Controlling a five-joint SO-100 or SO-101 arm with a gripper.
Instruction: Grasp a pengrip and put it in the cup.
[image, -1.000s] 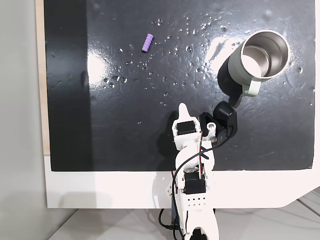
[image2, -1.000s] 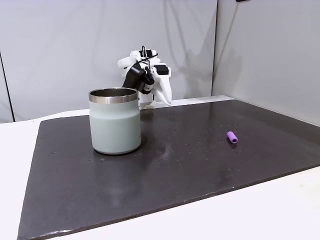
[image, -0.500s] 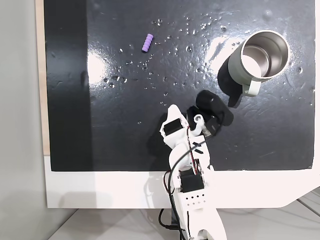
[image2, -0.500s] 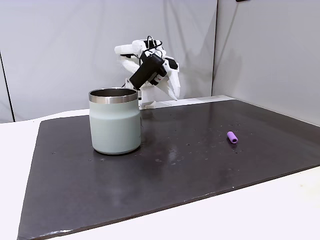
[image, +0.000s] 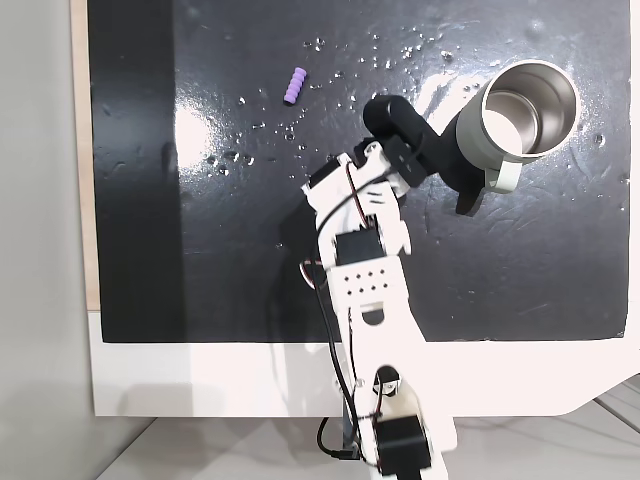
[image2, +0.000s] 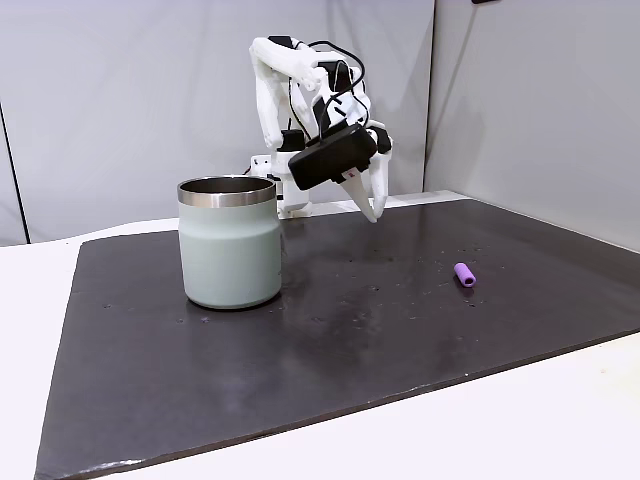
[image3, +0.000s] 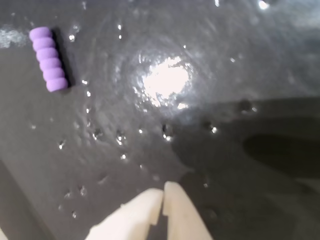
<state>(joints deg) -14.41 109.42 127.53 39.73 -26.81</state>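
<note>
We see a glossy black mat with bright glare spots and small specks, lying on a white table. In a fixed view, plain pale grey walls stand behind, meeting at a far-right corner.

One fixed view looks straight down on the mat, arm base at the bottom edge. The other sits low at the far side, facing the arm — both cover most of the mat. Wrist view's close, angled down.
</note>
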